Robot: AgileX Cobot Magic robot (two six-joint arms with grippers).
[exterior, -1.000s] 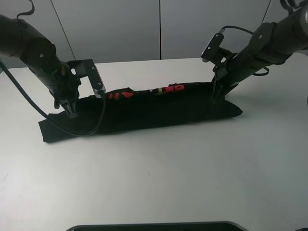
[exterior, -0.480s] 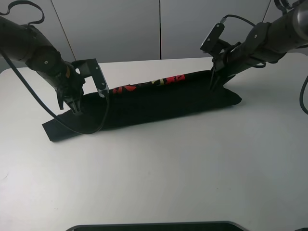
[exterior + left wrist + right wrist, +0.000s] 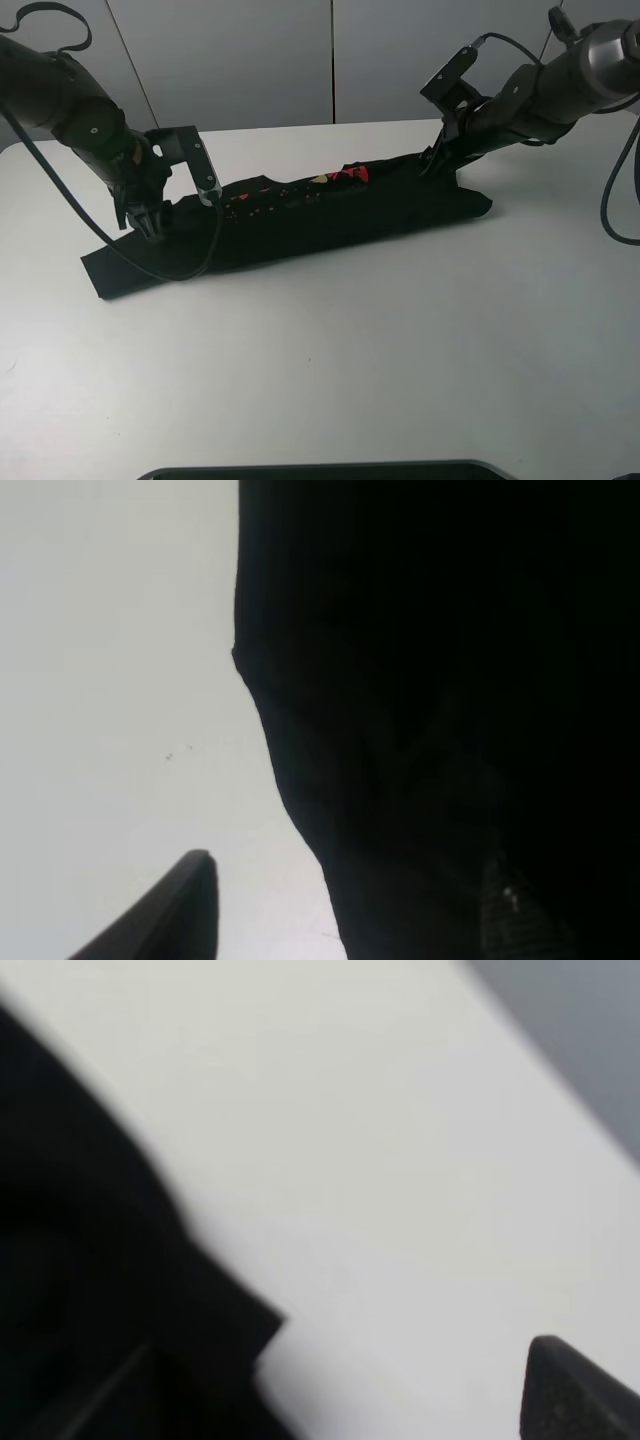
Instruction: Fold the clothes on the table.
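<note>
Black short-sleeved cotton T-shirt, folded into a long narrow band, lies on the white flat desk. In the high view it runs from 8 o'clock to 2 o'clock. Red and yellow print shows along its far edge.

Left tool sits over the band's 8 o'clock end. Its fingers are spread wide, the cloth's edge lies between them, and they are not clamped on it.

Right tool is at the 2 o'clock end, its fingers likewise wide, with the cloth's edge between them.

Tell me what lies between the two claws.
The folded black T-shirt spans the table from left claw to right claw, red print on its far edge, seen in the exterior high view.
</note>
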